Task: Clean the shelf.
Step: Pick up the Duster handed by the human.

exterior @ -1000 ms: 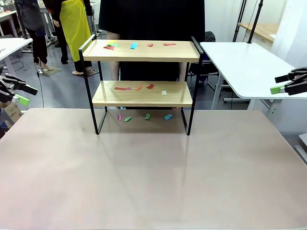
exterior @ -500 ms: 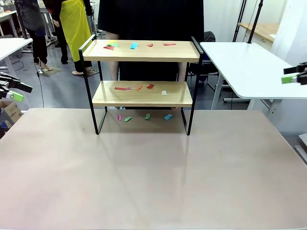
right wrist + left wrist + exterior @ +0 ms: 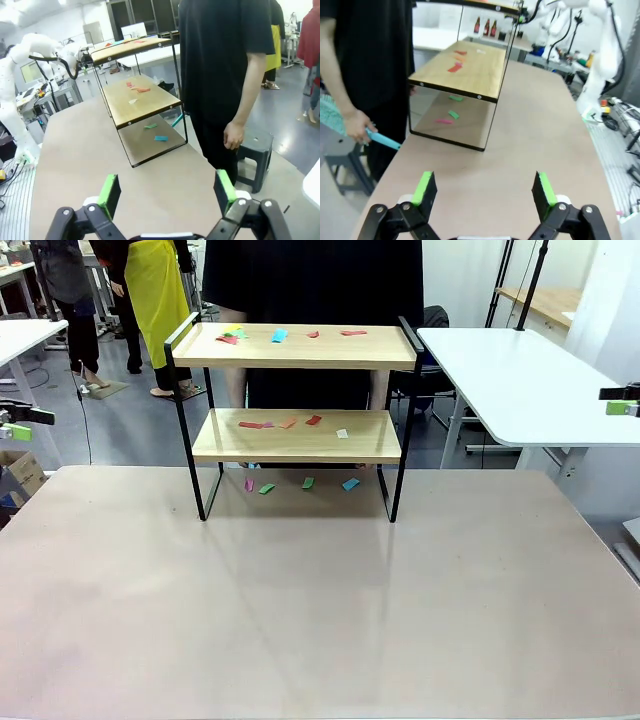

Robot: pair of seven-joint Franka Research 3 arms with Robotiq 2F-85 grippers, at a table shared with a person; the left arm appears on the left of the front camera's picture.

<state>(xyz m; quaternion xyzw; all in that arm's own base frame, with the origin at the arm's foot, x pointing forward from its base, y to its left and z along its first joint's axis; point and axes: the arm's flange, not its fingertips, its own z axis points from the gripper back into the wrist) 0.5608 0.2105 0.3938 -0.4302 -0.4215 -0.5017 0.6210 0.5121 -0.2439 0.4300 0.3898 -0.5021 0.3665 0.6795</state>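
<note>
Two-tier shelf, likely stiff and light: take hold at a black side rail; left gripper and right gripper gape wide, empty.

The shelf stands on the table, coloured scraps on its boards.

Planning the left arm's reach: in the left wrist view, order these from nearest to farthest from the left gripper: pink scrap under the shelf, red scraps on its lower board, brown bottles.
1. Pink scrap, on the table under the shelf.
2. Red scraps, up on the lower board.
3. Brown bottles, far in the background.
</note>
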